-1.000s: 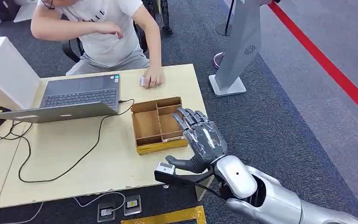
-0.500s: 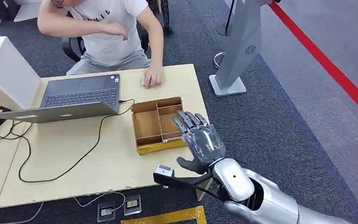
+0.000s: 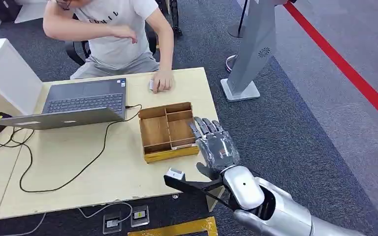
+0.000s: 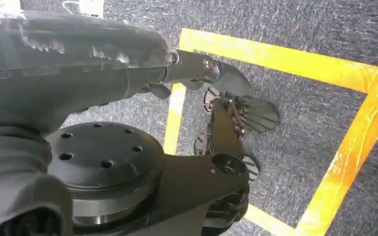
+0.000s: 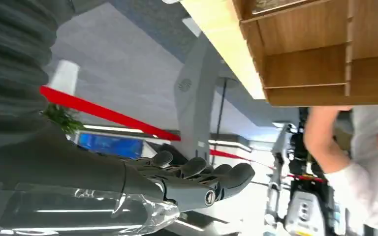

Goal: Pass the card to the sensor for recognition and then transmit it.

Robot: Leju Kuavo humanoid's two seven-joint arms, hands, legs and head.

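Compartmented wooden tray [image 3: 153, 132] beside right hand [image 3: 216, 146]

**Wood, brushed metal and rough carpet**

The divided tray [image 3: 167, 132] is bare matt wood with visible grain. The counter [image 3: 78, 162] is pale, smooth wood laminate. The right hand [image 3: 217, 147] looks like dark grey plastic under a glossy clear film; its forearm [image 3: 275, 209] is smooth silver metal. The laptop [image 3: 74, 105] has a matt grey shell. The floor [image 3: 300, 128] is rough grey carpet with glossy red tape [image 3: 344, 66].
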